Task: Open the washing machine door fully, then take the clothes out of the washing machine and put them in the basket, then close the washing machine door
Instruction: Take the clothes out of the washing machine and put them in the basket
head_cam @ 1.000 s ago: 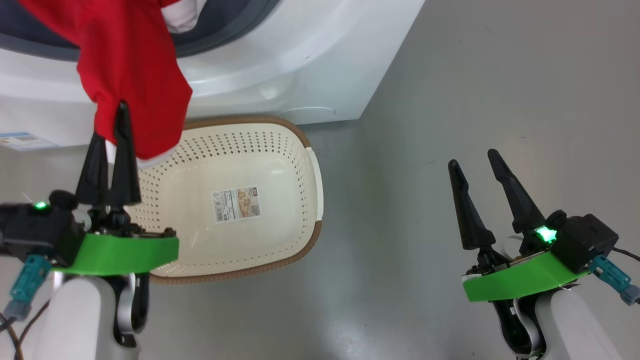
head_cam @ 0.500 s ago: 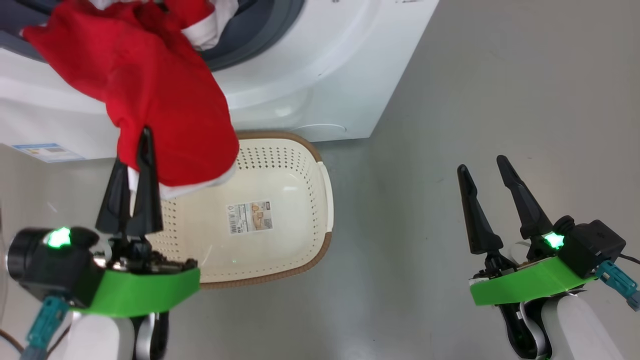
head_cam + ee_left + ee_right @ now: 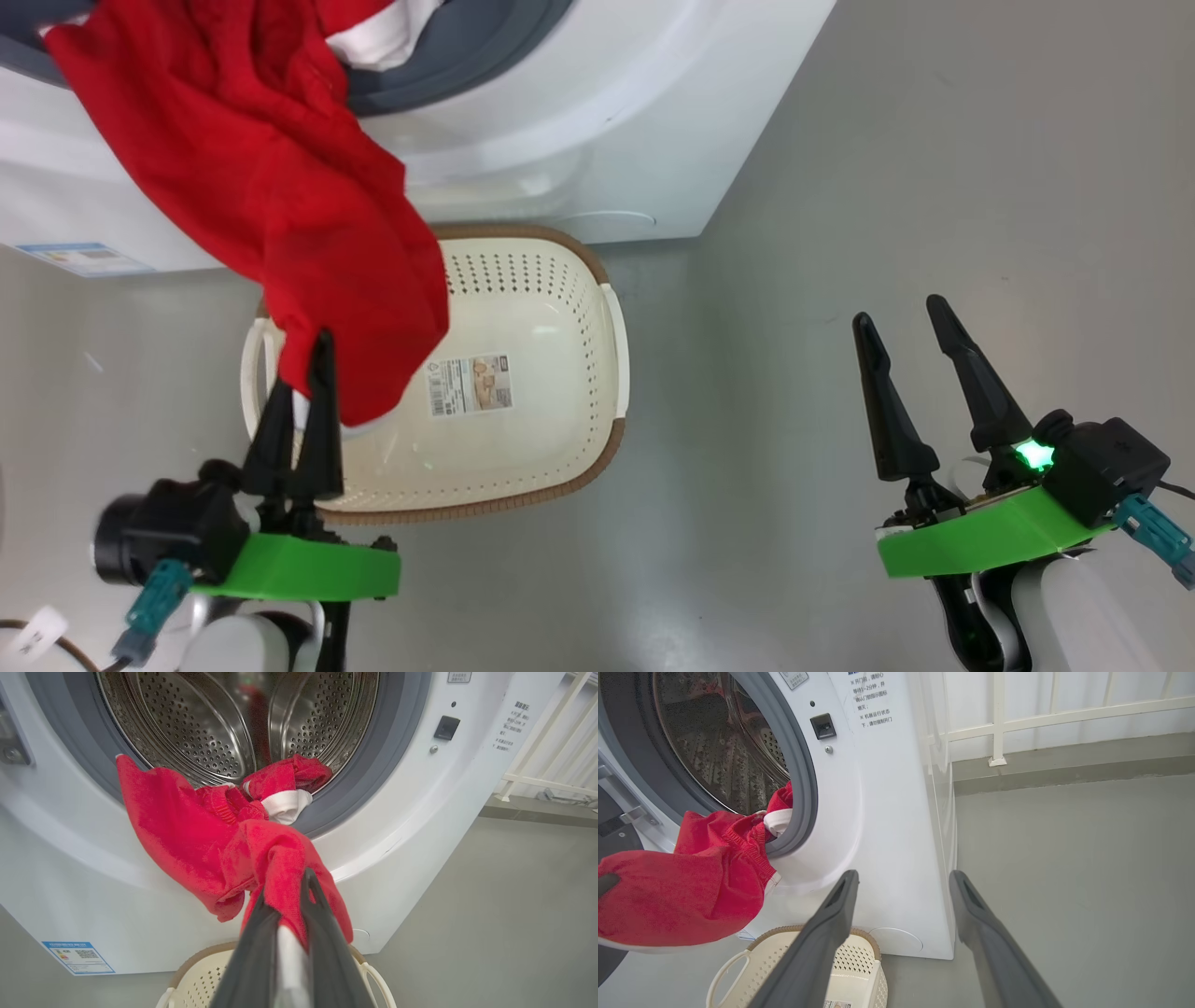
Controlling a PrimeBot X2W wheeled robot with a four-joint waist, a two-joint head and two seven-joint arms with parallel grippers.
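Note:
My left gripper (image 3: 303, 359) is shut on the red clothes (image 3: 271, 205), which stretch from the washing machine (image 3: 597, 121) mouth down over the cream basket (image 3: 560, 439). In the left wrist view the clothes (image 3: 205, 844) drape over the grey rubber ring from the steel drum, pinched at my left gripper (image 3: 287, 900). A white-trimmed part (image 3: 285, 805) still lies at the drum's lip. My right gripper (image 3: 901, 313) hangs open over bare floor to the right of the basket, with nothing between its fingers. In the right wrist view my right gripper (image 3: 901, 877) points at the washing machine (image 3: 887, 826) front. The washing machine door is open, partly in view at the far left of the right wrist view.
The basket (image 3: 859, 961) stands on the grey floor against the machine's front. A blue label (image 3: 70, 257) sits low on the machine. White railing (image 3: 1041, 714) runs behind, right of the machine. Open floor (image 3: 934, 187) lies to the right.
My left gripper has drawn back and down with the clothes, pulling more red fabric out over the basket. The head camera has shifted. The right gripper stays open in place.

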